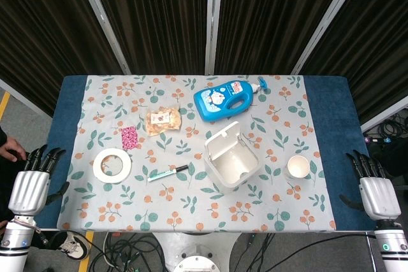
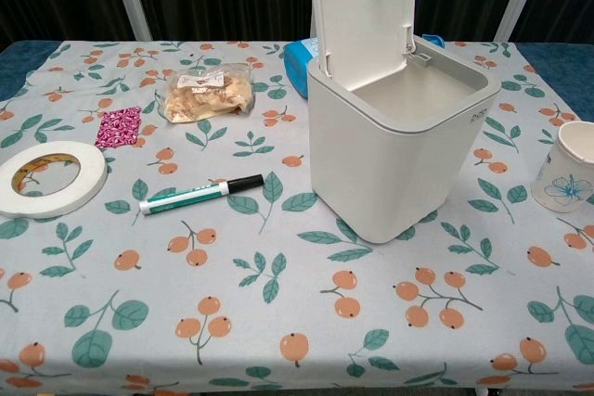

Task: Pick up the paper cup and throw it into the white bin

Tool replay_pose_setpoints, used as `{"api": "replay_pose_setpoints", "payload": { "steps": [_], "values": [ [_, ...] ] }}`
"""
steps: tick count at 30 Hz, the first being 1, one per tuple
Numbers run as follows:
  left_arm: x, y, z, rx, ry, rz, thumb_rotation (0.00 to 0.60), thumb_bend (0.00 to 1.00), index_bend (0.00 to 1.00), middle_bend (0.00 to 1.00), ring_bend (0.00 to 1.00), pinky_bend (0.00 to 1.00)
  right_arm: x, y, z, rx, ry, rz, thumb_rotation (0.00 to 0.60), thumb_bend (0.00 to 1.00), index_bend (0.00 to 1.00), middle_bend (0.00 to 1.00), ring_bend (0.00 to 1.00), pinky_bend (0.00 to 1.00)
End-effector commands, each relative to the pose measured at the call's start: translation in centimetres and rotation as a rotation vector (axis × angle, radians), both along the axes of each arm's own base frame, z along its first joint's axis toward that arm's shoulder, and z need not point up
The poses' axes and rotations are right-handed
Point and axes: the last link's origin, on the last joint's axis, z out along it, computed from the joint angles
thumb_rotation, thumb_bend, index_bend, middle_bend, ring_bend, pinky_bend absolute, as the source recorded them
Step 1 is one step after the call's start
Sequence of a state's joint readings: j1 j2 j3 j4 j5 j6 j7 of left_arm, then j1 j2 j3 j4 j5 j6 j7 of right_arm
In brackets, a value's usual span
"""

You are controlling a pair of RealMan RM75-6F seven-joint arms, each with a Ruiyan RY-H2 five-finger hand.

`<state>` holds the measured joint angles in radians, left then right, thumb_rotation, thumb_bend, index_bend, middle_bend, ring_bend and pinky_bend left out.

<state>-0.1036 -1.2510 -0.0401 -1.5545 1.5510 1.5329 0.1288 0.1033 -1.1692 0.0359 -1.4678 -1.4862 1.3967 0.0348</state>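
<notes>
Nothing is done yet: the cup (image 1: 298, 167) stands untouched right of the open-lidded bin (image 1: 231, 157), while the left hand (image 1: 30, 186) and right hand (image 1: 377, 192) hang empty, fingers apart, off the table (image 1: 325, 100).

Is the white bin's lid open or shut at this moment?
Open. The lid stands raised behind the white bin, and both views look straight into its bare interior. The paper cup is still on the table beside it.

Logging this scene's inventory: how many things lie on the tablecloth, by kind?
Paper cup: 1
White bin: 1
Blue pump bottle: 1
Snack bag: 1
Pink packet: 1
Tape roll: 1
Marker: 1
Total: 7
</notes>
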Motion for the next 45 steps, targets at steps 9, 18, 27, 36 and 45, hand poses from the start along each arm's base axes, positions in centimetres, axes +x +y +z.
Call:
{"api": "replay_pose_setpoints", "payload": {
  "steps": [9, 18, 27, 36, 45],
  "values": [
    [-0.2, 0.0, -0.2, -0.012, -0.018, 0.005, 0.600, 0.25, 0.17, 0.16, 0.03, 0.11, 0.5, -0.4, -0.9, 0.034, 0.005, 0.006, 0.600, 0.05, 0.00, 0.00, 0.00, 0.00],
    [-0.7, -0.3, -0.9, -0.027, -0.025, 0.013, 0.600, 0.25, 0.17, 0.16, 0.03, 0.11, 3.1, -3.3, -3.3, 0.116, 0.031, 0.075, 0.600, 0.05, 0.00, 0.00, 0.00, 0.00],
    [-0.9, -0.2, -0.8, -0.027, -0.032, 0.017, 0.600, 0.25, 0.17, 0.16, 0.03, 0.11, 4.9, -7.1, -6.7, 0.223, 0.044, 0.077, 0.600, 0.06, 0.00, 0.00, 0.00, 0.03],
    [-1.5, -0.5, -1.0, -0.039, -0.042, 0.039, 0.600, 0.25, 0.17, 0.16, 0.03, 0.11, 6.3, -8.0, -8.8, 0.266, 0.039, 0.102, 0.600, 0.18, 0.00, 0.08, 0.02, 0.27],
    [-1.8, -0.5, -1.2, -0.040, -0.051, 0.042, 0.600, 0.25, 0.17, 0.16, 0.03, 0.11, 6.3, -7.8, -9.2, 0.280, 0.050, 0.079, 0.600, 0.26, 0.10, 0.23, 0.18, 0.48]
  ]
}}
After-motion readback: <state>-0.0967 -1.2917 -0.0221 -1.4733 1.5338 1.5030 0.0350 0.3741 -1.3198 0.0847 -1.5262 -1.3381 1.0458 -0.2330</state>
